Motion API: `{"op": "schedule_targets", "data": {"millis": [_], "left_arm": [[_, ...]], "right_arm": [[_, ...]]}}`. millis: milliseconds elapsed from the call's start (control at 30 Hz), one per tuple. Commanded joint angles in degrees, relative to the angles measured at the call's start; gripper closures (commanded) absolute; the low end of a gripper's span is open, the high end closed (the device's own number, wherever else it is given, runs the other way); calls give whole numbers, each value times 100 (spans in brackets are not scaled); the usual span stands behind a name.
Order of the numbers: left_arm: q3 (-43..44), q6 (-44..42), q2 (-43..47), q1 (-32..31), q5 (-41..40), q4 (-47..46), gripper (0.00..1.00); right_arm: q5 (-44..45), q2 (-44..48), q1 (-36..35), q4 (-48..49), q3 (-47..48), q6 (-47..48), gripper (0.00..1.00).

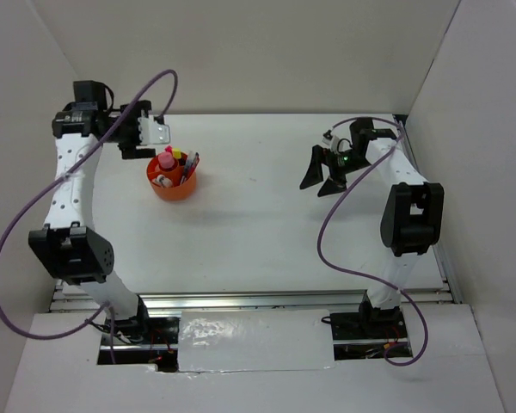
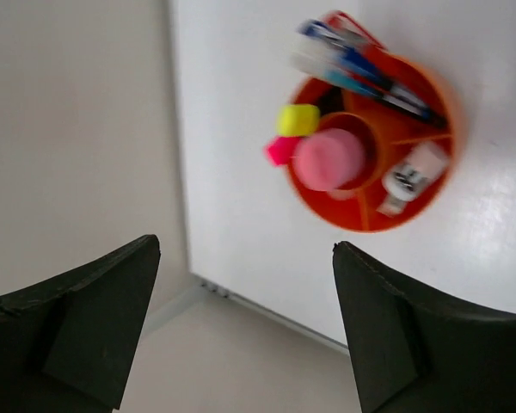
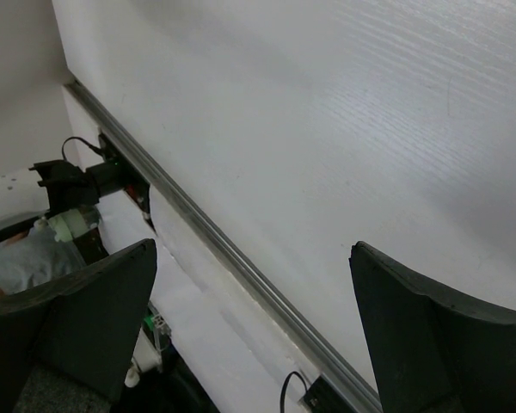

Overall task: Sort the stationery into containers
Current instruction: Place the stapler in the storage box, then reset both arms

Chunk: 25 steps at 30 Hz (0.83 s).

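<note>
The round orange tub (image 1: 174, 186) stands at the back left of the table. In the left wrist view the tub (image 2: 430, 194) holds a pink-capped glue stick (image 2: 329, 159) in its hub, blue pens (image 2: 353, 64), a yellow highlighter cap (image 2: 297, 120), a pink highlighter (image 2: 280, 150) and a white eraser (image 2: 413, 170). My left gripper (image 1: 140, 143) is open and empty, raised just behind and left of the tub; it also shows in the left wrist view (image 2: 247, 275). My right gripper (image 1: 322, 179) is open and empty over the bare right side, as the right wrist view (image 3: 254, 284) shows.
White walls close in the table at the back and both sides. A metal rail (image 3: 224, 245) runs along the table's near edge, with cables and the arm bases below it. No loose stationery shows on the white table top (image 1: 258, 224).
</note>
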State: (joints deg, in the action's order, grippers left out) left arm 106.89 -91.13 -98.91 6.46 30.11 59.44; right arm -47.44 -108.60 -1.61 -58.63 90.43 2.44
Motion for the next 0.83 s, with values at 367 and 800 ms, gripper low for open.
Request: {"op": "schedule_targets", "data": {"millis": [367,800], "left_arm": [[-1634,7755,1991,-873,339,-3000,1],[-2867,9295,1850,-1359,-1683,-3580,0]], "right_arm": [[1385,1532,125,598,-324,222,3],[2477,3011,741,1582,-1932,275,0]]}}
